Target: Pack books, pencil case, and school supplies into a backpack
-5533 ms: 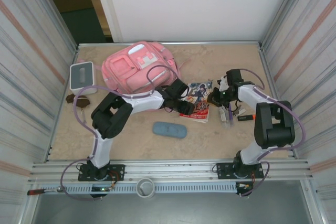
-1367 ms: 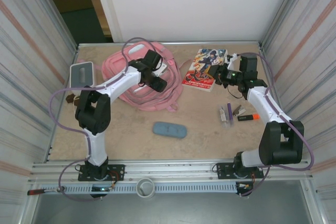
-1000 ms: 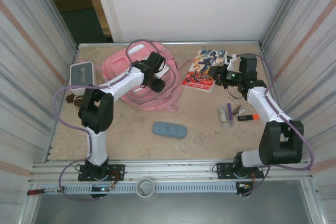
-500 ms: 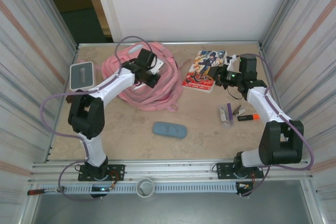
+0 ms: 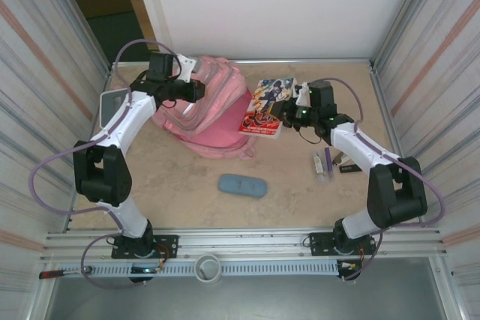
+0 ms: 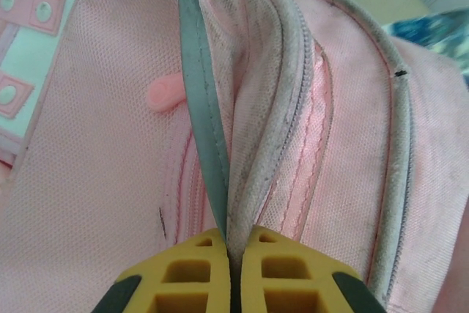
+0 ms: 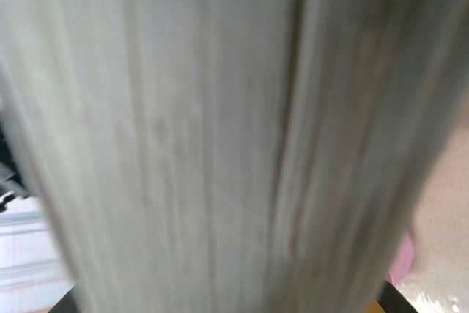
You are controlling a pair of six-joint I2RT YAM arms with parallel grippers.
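My left gripper, pinched on backpack rim, pulled mouth open. My right gripper, clamping comic book, swung it beside opening just ahead. Insert next.

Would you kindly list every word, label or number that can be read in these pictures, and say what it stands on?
None can be quoted.
Red lettering on the comic book, along the lower edge of its cover: too small to read.
The backpack: plain pink fabric and trim, no words or logo to be seen.
The right wrist view is too blurred to show any text.
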